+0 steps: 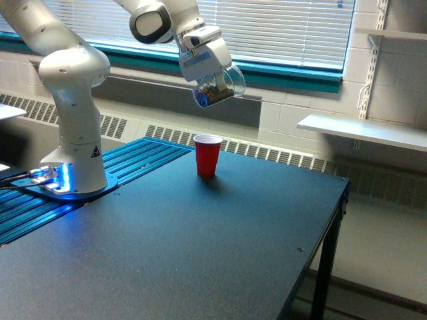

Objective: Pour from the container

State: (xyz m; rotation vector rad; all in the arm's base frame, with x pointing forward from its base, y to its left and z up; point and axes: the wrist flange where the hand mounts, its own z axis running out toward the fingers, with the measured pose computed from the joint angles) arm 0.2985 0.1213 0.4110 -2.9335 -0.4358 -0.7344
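Tool (212, 83) fingers hidden behind tilted container (219, 87), contents indistinct.

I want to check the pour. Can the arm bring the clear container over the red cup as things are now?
Probably yes. The gripper holds the container tilted in the air, above the red cup, and nothing stands between them; the table around the cup looks bare.

A robotics lab in an institutional room. A white robot arm (73, 100) is bolted at the edge of a dark table (200, 253). Behind it are painted cinder-block walls (393, 73), window blinds (287, 30) over a teal sill (293, 73), a long baseboard radiator (267, 155) and white wall shelves (363, 130).
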